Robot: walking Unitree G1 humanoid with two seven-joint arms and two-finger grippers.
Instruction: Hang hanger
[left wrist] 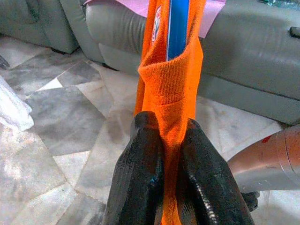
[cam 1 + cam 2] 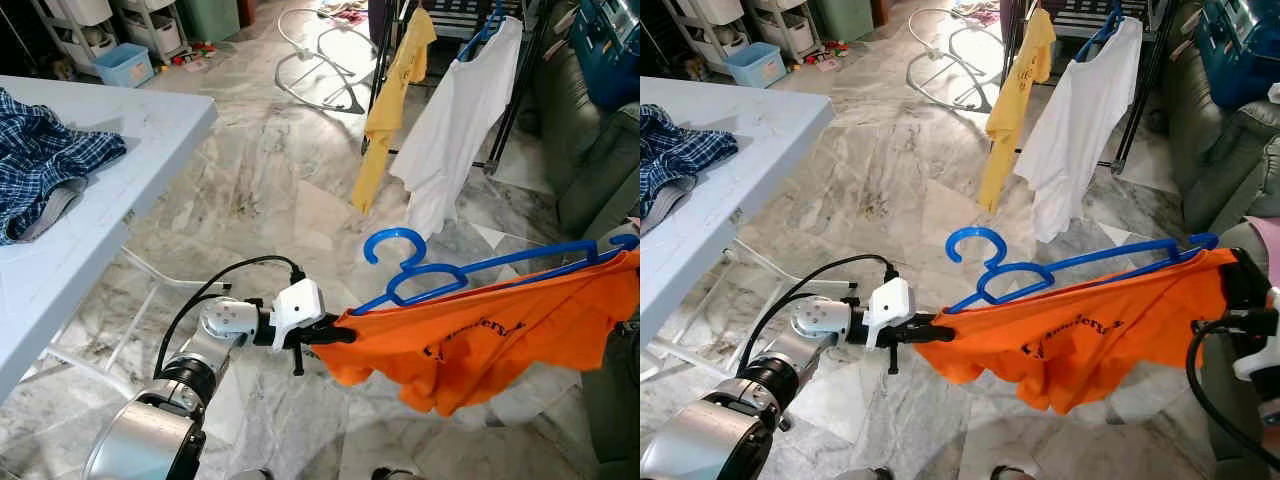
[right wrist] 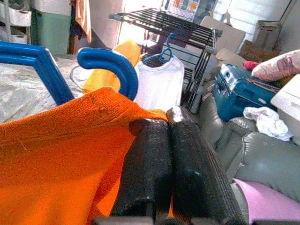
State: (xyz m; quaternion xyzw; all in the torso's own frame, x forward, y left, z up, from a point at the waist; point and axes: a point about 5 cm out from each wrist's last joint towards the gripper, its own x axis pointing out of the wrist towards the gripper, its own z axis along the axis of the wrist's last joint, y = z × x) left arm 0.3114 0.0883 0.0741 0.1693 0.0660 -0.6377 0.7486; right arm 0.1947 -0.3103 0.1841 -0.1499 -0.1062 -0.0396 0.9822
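A grey-veined marble floor (image 2: 270, 190) spreads across the room, with a grey sofa (image 2: 1230, 150) along the robot's right and a pale blue tabletop (image 2: 110, 170) on its left carrying a blue checked cloth (image 2: 40, 160). Farther off stands a black metal drying rack (image 3: 164, 30), where a white T-shirt (image 2: 455, 130) hangs on a blue hanger beside a yellow T-shirt (image 2: 395, 100). A dark blue bag (image 3: 239, 93) sits on the sofa near the rack.

In front of the robot, an orange T-shirt (image 2: 470, 340) is stretched between the 2 arms on a blue plastic hanger (image 2: 420, 275), whose hook points up and toward the rack (well apart from it). The hanger runs inside the shirt's shoulders, tilted higher toward the robot's right.

The left gripper (image 2: 325, 335) has its jaws closed on the orange T-shirt's left shoulder edge, the cloth pinched between both fingers (image 1: 140, 178). The right gripper (image 3: 166, 126) has its jaws pressed together on the opposite end of the shirt, beside the hanger's blue bar.
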